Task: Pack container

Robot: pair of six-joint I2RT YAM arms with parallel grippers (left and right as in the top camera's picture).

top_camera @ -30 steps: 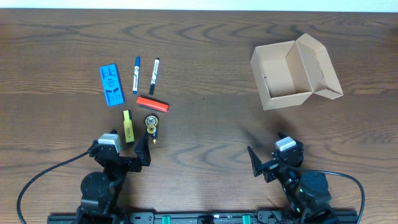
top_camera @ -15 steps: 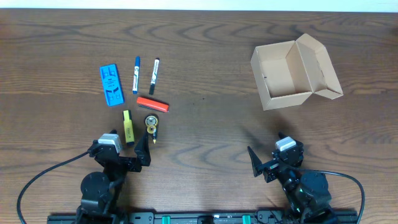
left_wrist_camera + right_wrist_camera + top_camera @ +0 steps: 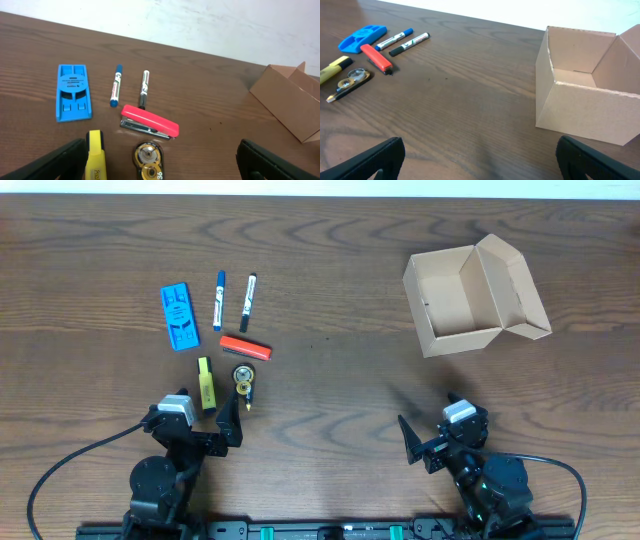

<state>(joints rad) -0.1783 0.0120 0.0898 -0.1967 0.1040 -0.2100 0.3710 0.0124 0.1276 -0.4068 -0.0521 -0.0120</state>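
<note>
The tan cardboard container stands open and empty at the back right, its flap lid folded out to the right; it also shows in the right wrist view. At the left lie a blue-capped marker, a black marker, a red stapler, a yellow highlighter and a correction tape roller. My left gripper is open and empty just in front of the highlighter and roller. My right gripper is open and empty, well in front of the container.
A flat blue plastic case lies left of the markers. The wooden table runs between the item group and the container. Both arm bases and cables sit at the front edge.
</note>
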